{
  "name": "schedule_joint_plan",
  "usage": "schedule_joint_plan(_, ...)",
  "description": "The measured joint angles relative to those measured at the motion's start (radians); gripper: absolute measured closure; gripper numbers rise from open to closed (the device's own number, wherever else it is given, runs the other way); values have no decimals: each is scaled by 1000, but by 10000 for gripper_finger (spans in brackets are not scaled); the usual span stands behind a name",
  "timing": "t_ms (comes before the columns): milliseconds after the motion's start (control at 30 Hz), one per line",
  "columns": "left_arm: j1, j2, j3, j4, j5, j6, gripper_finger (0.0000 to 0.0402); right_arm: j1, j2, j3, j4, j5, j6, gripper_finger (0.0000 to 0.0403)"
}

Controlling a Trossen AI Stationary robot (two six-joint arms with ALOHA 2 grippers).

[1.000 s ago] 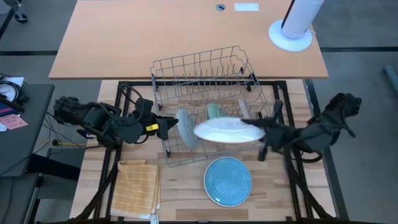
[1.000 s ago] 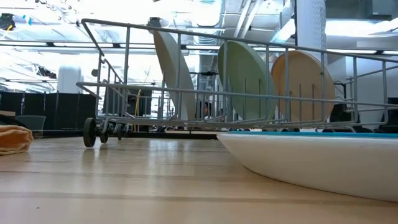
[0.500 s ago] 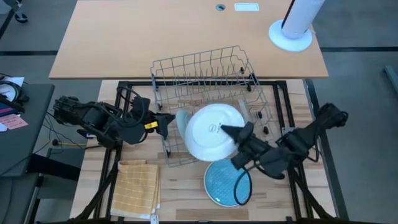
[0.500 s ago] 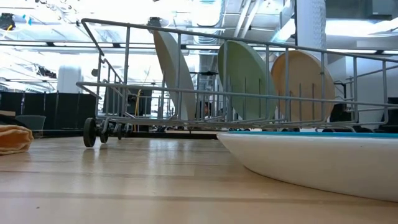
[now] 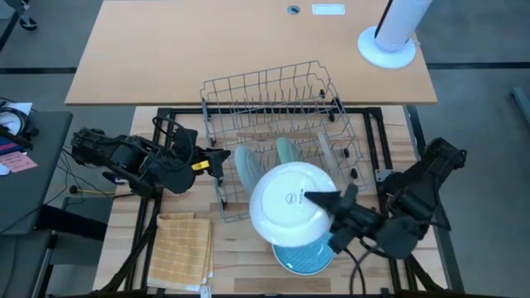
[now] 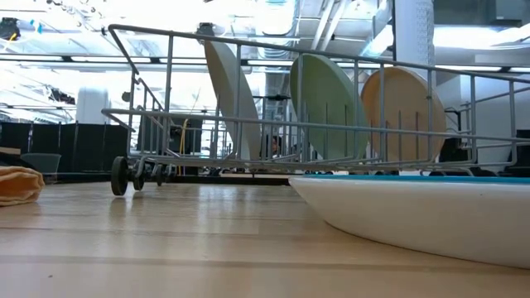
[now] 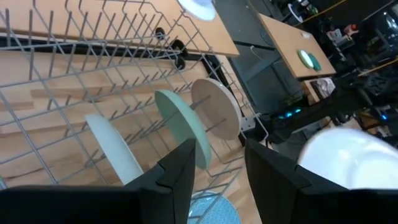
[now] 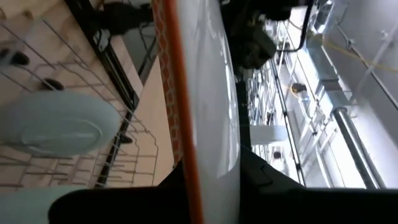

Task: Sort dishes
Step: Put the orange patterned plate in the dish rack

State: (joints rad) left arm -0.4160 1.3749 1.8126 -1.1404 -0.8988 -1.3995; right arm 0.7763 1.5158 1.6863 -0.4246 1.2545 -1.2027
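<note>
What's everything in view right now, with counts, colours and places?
Grey wire dish rack: one, centre of the wooden table.
Plates standing in the rack: three; pale grey-white, pale teal-green, beige, side by side on edge.
White round plate with orange-red rim: one, held over the rack's front edge.
Teal-blue patterned plate: one, flat on the table, partly under the held plate.
Yellow checked cloth: one, front left of the table.
White paper towel roll on a round stand: one, on the far desk.
Left gripper: fingers open, beside the rack's left side.
Right gripper: shut on the white plate.

Light wooden slat table (image 5: 248,248): wire rack (image 5: 277,136), yellow checked cloth (image 5: 182,248), teal plate (image 5: 302,258) on it
</note>
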Motion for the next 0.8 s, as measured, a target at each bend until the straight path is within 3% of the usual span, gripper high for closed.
schedule_joint_plan(433, 0, 0, 0, 0, -23, -1, 267, 76, -25, 0, 35, 1, 73, 376)
schedule_joint_plan(567, 0, 0, 0, -15, -23, -1, 267, 75, -56, 11, 162, 6, 97, 376)
schedule_joint_plan(800, 0, 0, 0, -47, -23, -1, 267, 54, -123, 155, 455, 88, 223, 376)
